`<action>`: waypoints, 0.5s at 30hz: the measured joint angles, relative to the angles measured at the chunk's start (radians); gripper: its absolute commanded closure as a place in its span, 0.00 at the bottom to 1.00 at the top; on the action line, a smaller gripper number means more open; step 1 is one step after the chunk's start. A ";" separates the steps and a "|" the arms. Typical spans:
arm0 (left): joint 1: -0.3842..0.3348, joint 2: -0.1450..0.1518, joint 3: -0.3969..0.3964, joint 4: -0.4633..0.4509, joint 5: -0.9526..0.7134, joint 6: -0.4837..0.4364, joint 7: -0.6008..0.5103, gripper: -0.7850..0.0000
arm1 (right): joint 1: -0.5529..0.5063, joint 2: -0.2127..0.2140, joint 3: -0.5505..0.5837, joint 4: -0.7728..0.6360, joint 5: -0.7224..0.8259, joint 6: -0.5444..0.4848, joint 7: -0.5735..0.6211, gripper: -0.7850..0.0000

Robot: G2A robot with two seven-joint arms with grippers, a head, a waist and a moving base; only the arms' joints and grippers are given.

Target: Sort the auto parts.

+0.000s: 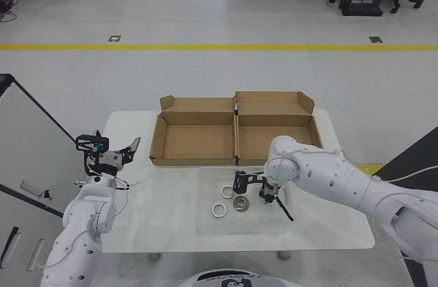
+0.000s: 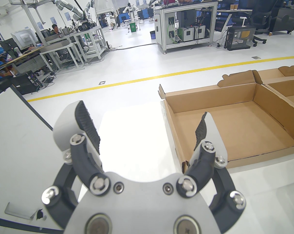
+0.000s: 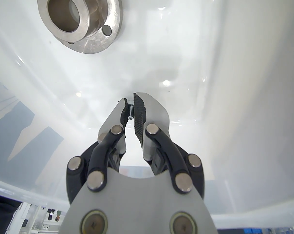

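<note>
My right gripper is shut on a small threaded bolt, low over the clear tray; in the top view the right gripper sits at the tray's middle. A metal flange lies just ahead of it, and the same flange shows in the top view with two white rings beside it. My left gripper is open and holds nothing, raised at the table's left side, seen as the left gripper from above.
Two open cardboard boxes, the left box and the right box, stand side by side at the back of the white table. The left box lies to the right of my left gripper. A dark rod sticks out over the tray.
</note>
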 measured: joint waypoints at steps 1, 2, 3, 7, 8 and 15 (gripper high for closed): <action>0.000 0.000 0.000 0.000 0.000 0.000 0.000 0.00 | 0.005 0.002 0.000 -0.008 0.009 0.002 0.002 1.00; 0.000 0.000 0.000 0.000 0.000 0.000 0.000 0.00 | 0.011 0.005 0.000 -0.017 0.018 0.004 0.004 1.00; 0.000 0.000 0.000 0.000 0.000 0.000 0.000 0.00 | 0.018 0.008 0.000 -0.028 0.029 0.005 0.005 1.00; 0.000 0.000 0.000 0.000 0.000 0.000 0.000 0.00 | 0.061 0.034 0.000 -0.095 0.084 0.017 0.017 1.00; 0.000 0.000 0.000 0.000 0.000 0.000 0.000 0.00 | 0.071 0.041 0.000 -0.112 0.096 0.020 0.020 1.00; 0.000 0.000 0.000 0.000 0.000 0.000 0.000 0.00 | 0.140 0.104 0.000 -0.235 0.170 0.034 0.034 1.00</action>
